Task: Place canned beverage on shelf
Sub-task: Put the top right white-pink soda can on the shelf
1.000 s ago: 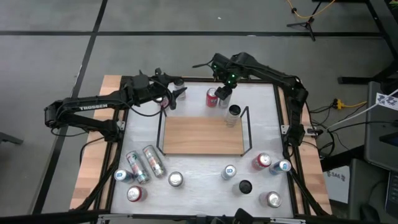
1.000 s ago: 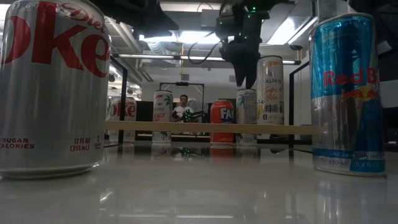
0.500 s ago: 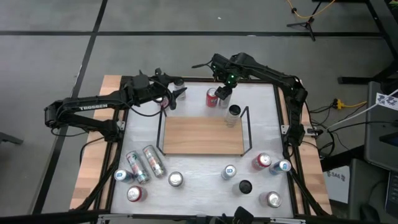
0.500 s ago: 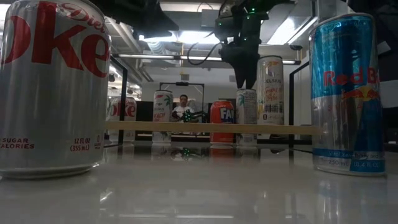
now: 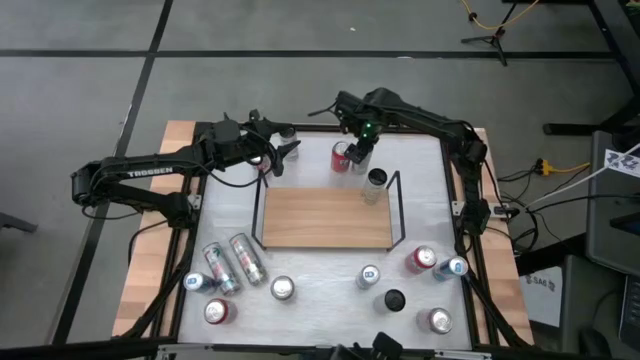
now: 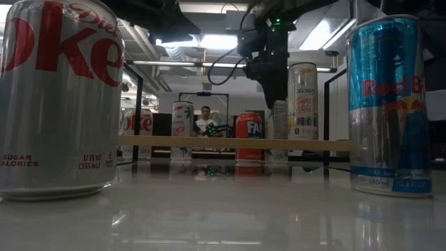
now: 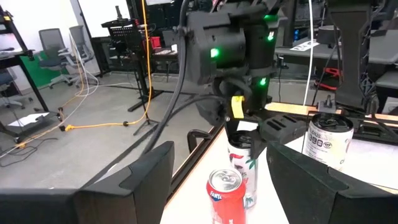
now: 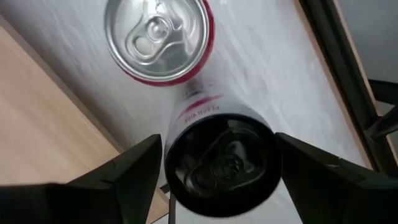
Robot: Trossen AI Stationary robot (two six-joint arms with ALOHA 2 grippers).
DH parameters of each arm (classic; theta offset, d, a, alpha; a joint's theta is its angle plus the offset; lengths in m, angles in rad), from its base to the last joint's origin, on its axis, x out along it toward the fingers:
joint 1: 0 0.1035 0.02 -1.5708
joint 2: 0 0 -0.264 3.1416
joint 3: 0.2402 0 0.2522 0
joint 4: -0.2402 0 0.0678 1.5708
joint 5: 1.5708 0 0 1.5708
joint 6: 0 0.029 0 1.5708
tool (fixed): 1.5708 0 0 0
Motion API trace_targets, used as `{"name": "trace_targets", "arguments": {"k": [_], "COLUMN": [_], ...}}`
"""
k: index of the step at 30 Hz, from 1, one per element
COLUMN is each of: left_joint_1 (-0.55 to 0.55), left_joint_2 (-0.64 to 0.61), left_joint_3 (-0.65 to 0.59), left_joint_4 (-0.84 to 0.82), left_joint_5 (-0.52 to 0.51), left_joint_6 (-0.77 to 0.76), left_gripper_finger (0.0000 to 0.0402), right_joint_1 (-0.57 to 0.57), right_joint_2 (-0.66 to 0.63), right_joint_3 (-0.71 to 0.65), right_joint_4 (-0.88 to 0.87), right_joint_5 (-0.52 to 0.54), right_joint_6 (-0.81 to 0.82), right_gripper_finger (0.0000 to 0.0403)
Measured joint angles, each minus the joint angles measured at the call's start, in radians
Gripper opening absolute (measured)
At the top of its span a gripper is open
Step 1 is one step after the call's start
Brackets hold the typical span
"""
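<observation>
Right end effector [image 8: 217,168] dark fingers flank slim cylindrical metal can [image 8: 219,158], not yet gripping; red can [image 8: 158,38] beside.

Grey floor [image 5: 300,60] around the table, smooth and matt, crossed by dark seam lines [image 5: 150,62]. Yellow cable [image 5: 495,15] looped on the floor beside the black feet of a stand [image 5: 490,38]. Second stretch of floor in the left wrist view, with an orange cable [image 7: 99,123] trailing across it. Grey office chairs [image 7: 55,46] before a green panel [image 7: 28,68]; white wall [image 7: 99,9] behind. Low view: ceiling with a bright strip light [image 6: 209,42] and exposed ducting [image 6: 150,38]. A person [image 6: 205,120] seated far back in the room, small and indistinct.
</observation>
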Motion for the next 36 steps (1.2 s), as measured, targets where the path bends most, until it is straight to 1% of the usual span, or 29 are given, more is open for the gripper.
{"name": "trace_targets", "arguments": {"k": [12, 19, 24, 29, 36], "left_joint_1": [0.0, 0.0, -0.001, -0.001, -0.001], "left_joint_2": [0.0, 0.0, 0.0, 0.0, 0.0], "left_joint_3": [0.0, 0.0, 0.0, 0.0, 0.0], "left_joint_4": [-0.003, -0.005, -0.006, -0.006, -0.006], "left_joint_5": [0.0, 0.0, 0.0, 0.0, 0.0], "left_joint_6": [0.0, 0.0, 0.0, 0.001, 0.001], "left_gripper_finger": [0.025, 0.025, 0.025, 0.025, 0.025], "right_joint_1": [0.0, 0.0, 0.0, 0.0, 0.0], "right_joint_2": [0.018, 0.016, 0.016, 0.016, 0.016], "right_joint_3": [0.0, 0.0, 0.0, 0.0, 0.0], "right_joint_4": [-0.027, -0.03, -0.031, -0.038, -0.062], "right_joint_5": [-0.004, -0.004, -0.004, -0.004, -0.005], "right_joint_6": [0.0, 0.002, 0.002, 0.002, 0.0], "right_gripper_finger": [0.0299, 0.0243, 0.0243, 0.0261, 0.0245]}}
